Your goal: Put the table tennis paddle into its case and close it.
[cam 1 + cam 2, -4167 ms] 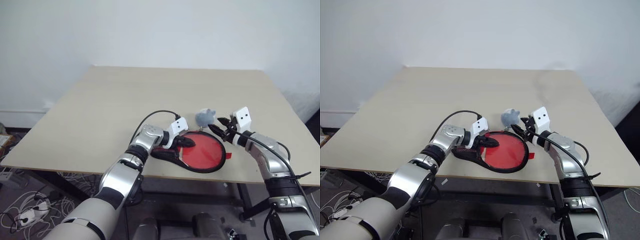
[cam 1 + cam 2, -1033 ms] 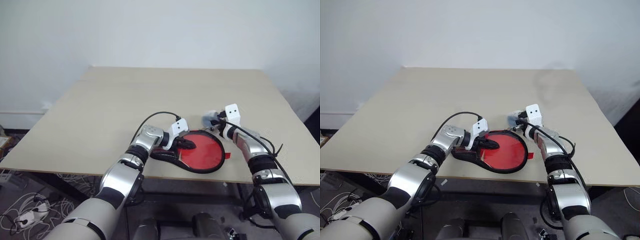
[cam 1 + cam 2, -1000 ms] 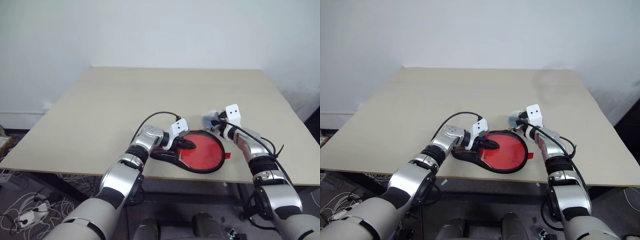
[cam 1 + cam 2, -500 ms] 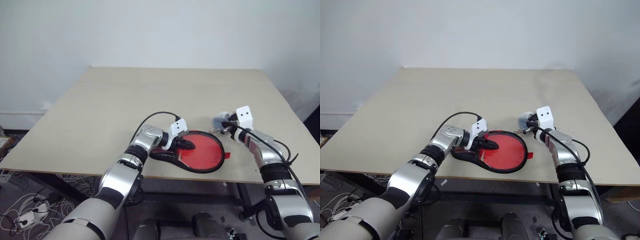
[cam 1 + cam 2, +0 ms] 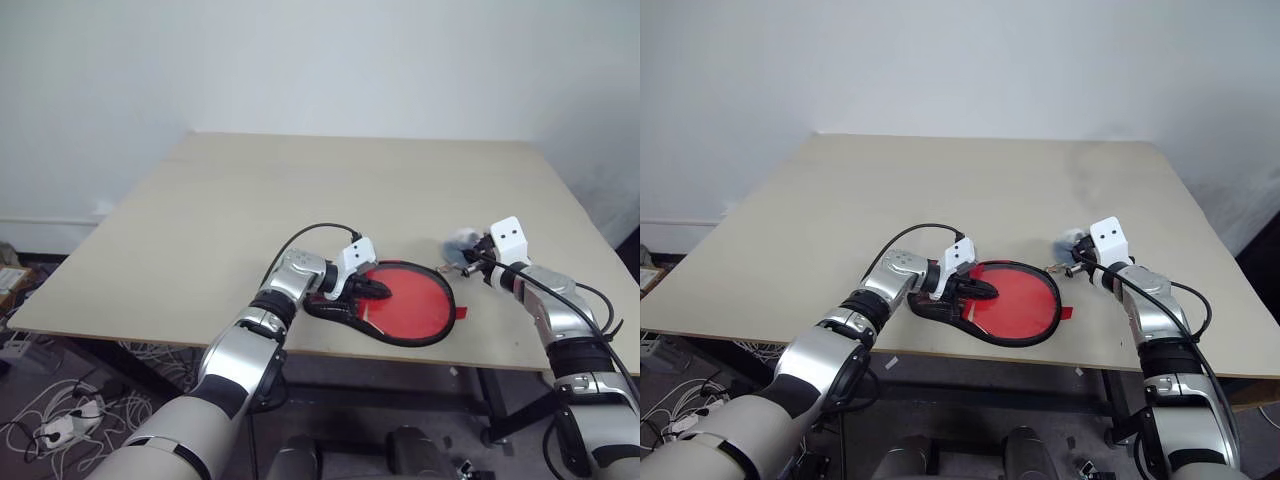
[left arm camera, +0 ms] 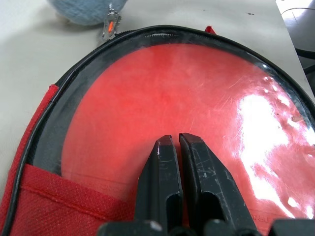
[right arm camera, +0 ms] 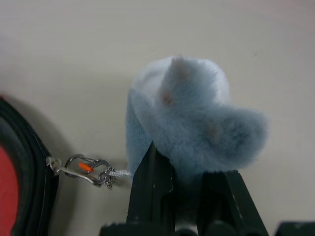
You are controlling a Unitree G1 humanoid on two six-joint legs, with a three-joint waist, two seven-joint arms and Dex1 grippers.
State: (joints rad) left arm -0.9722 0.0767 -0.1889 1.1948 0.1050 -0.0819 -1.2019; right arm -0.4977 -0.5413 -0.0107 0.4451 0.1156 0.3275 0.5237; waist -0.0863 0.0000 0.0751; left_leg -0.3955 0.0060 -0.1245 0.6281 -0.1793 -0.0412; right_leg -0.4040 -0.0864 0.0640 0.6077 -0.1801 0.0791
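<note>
The case (image 5: 372,324) lies flat near the table's front edge, clear side up, with black zipper edging (image 6: 162,32). Through the plastic shows the red face of the table tennis paddle (image 6: 197,88); its handle is hidden. My left gripper (image 5: 385,290) is shut and presses its fingertips (image 6: 167,145) down on the clear face at the case's narrow end. To the right of the case, my right gripper (image 5: 468,258) is shut on a fluffy light-blue charm (image 7: 192,118). A small metal clip (image 7: 86,169) links the charm to the zipper at the case's far right edge.
The beige table (image 5: 300,190) stretches wide behind and to the left of the case. Its front edge (image 5: 330,352) runs just below the case. A small red tab (image 5: 460,312) sticks out at the case's right side. Cables lie on the floor at the left.
My right gripper has moved to the right with the blue charm in it, drawing the clip and zipper along the case's far edge. The left gripper has stayed pressed on the case.
</note>
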